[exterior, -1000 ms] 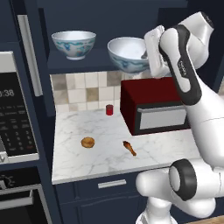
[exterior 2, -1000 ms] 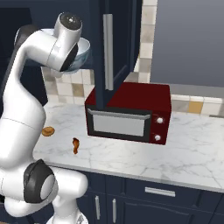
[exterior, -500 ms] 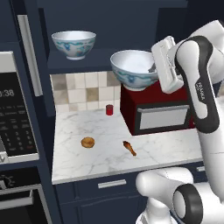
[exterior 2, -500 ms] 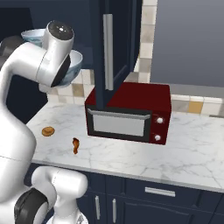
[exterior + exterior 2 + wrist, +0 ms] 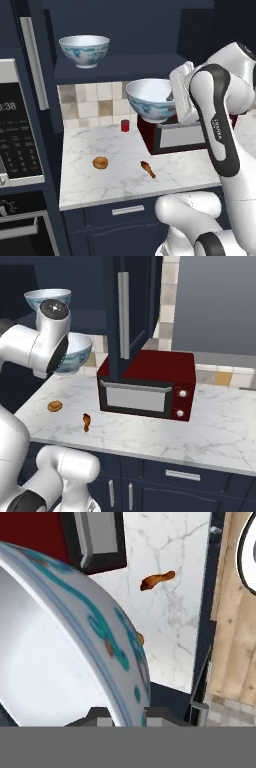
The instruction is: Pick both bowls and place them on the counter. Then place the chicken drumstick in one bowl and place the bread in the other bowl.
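— What is the gripper [image 5: 175, 97] doing right now?

— It is pinching the rim of a round white porcelain bowl with a teal painted pattern [image 5: 151, 100], jaws pressed tight on the wall. It is carrying that bowl in the air, upright, above the front left corner of the dark red toaster oven [image 5: 175, 137].

— And the second bowl?

— The matching white-and-teal bowl [image 5: 84, 50] is sitting on the dark navy shelf [image 5: 120, 67], up and to the left of the red oven.

— Where is the carried one going, do you reckon?

— Down, I'd judge. The open stretch of the white marble table with grey veins [image 5: 115, 175] is lying directly below and to the left of the red oven, so the move is turning on a drop beside the oven.

— Anything in the way?

— The small brown chicken drumstick [image 5: 147, 169] is lying in front of the oven's left corner, long axis running diagonally. The round golden-brown bun [image 5: 100, 162] is further left, and a small red can [image 5: 125, 125] is standing against the tiled wall. The bowl is wide, so it could clip the drumstick.

— And the room?

— Navy cabinets, a wall oven at far left.
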You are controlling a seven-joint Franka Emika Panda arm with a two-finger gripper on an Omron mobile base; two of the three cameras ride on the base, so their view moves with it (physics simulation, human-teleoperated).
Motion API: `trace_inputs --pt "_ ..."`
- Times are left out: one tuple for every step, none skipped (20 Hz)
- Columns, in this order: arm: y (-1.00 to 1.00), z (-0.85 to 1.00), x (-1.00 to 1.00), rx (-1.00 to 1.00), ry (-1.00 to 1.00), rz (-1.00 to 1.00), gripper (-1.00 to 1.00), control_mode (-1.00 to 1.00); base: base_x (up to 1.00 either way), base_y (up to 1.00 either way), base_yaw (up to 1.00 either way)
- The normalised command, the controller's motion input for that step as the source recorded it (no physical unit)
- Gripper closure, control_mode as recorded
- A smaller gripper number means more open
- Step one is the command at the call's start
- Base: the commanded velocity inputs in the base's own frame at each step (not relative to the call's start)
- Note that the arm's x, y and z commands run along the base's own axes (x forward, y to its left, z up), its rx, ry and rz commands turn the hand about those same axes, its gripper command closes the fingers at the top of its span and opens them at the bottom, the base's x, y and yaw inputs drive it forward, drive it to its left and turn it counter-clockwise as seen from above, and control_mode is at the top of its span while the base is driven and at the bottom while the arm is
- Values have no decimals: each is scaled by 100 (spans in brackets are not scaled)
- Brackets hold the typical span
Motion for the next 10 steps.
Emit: trace_inputs --pt "3 -38 -3 0 15 -39 100 -100 0 0 0" --pt "2 -39 -5 0 15 -41 100 -100 0 0 0" --pt "5 -38 -11 0 14 -45 100 -100 0 0 0" --pt "0 -37 -14 0 14 -45 100 -100 0 0 0" --pt "0 -35 -23 0 15 -44 100 -100 0 0 0" --pt "0 -36 -28 0 16 -46 100 -100 0 0 0" --pt "0 -40 -37 0 17 -46 100 -100 0 0 0" --pt "1 -42 -39 0 15 -45 100 -100 0 0 0" --pt "22 -47 -34 0 11 -46 100 -100 0 0 0" --pt "9 -40 -24 0 13 -45 100 -100 0 0 0"
